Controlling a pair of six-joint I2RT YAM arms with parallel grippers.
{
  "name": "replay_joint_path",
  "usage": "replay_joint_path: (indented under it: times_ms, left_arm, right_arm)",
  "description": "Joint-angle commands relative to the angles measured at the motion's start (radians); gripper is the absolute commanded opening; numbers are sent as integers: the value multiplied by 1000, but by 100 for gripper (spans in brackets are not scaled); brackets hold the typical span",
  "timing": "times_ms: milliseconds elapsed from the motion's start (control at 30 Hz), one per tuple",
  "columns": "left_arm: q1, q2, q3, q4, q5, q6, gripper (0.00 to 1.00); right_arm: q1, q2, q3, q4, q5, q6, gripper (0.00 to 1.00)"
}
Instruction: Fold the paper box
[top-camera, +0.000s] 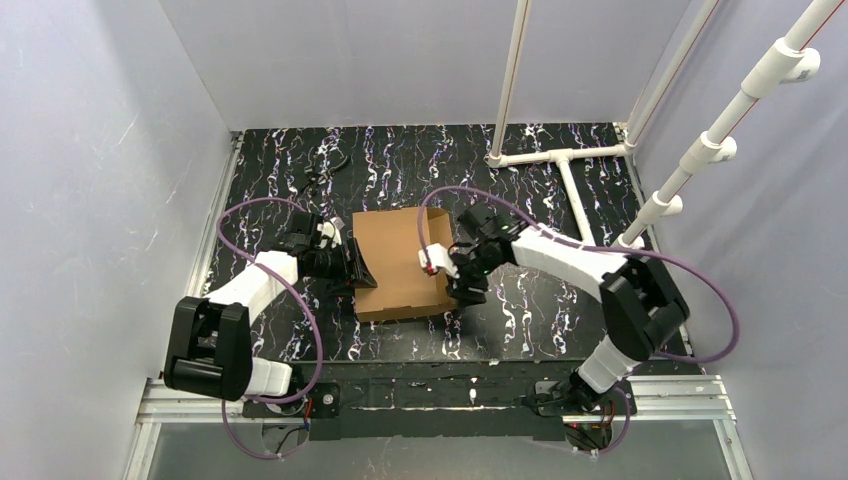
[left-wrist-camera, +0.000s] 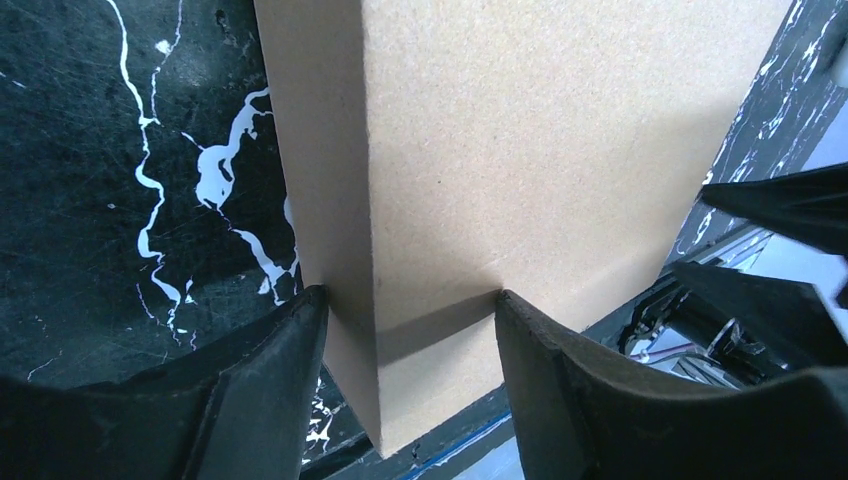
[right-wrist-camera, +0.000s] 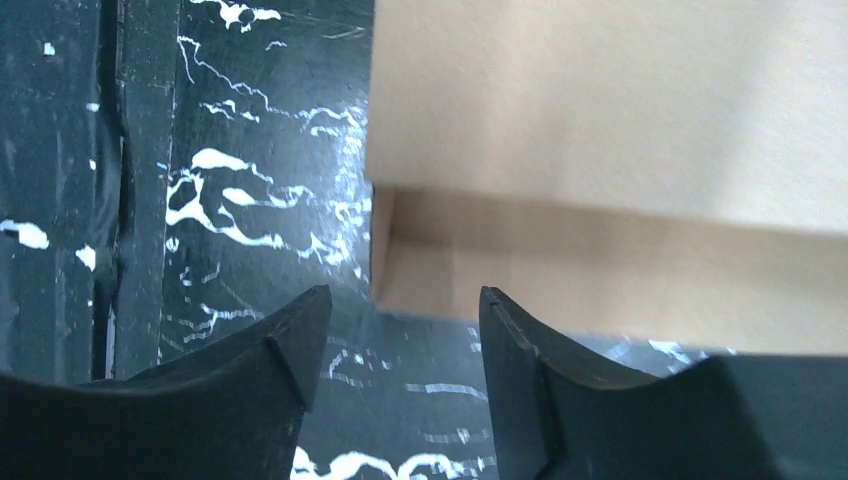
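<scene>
**Clerk:** Item one?

**Keeper:** Cardboard box (top-camera: 400, 262). Plain brown, flat, rectangular, broad face up. It lies about the middle of the table (top-camera: 560, 300), well apart from all four edges and turned slightly askew to them.

**Clerk:** Item two?

**Keeper:** Left pincer (top-camera: 351, 266). It stands at the box's left side, roughly halfway along it. The jaws are apart and straddle the box's upper left edge. One fingertip (left-wrist-camera: 312, 305) lies against the side wall, the other against the top face. The long edge of the box runs straight up between them in the wrist view.

**Clerk:** Item three?

**Keeper:** Right pincer (top-camera: 463, 286). It stands at the box's right side, toward the corner nearest the arms. The jaws are spread, with nothing clamped. A lower corner of the box sits just ahead of the gap, and the wall runs off past the right-hand finger. Whether the cardboard touches either finger cannot be told.

**Clerk:** Anything else on the table?

**Keeper:** White pipe frame (top-camera: 560, 158), at the far right corner, well apart from the box.
</scene>
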Motion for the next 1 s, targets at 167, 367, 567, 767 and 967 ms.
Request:
replay_joint_path:
  times_ms: [167,367,567,767,967]
  left_arm:
    - [19,-121,33,-48,-70,31,65]
    - [67,-209,20,3,-110,32,71]
    - [106,-47,94,69,-14,2,75]
    - [123,91,140,98,86,8,76]
    - [110,188,163,76,180,13,70]
  right_arm:
    - [-226,-219,-59,39,-203,77,55]
    - [-316,-193,-240,572,89,687,1]
    - [-273,-8,-176,712,357,949,1]
    - [-266,189,-54,723,303,1032,1]
    - [-237,262,-6,792,183,1125,1]
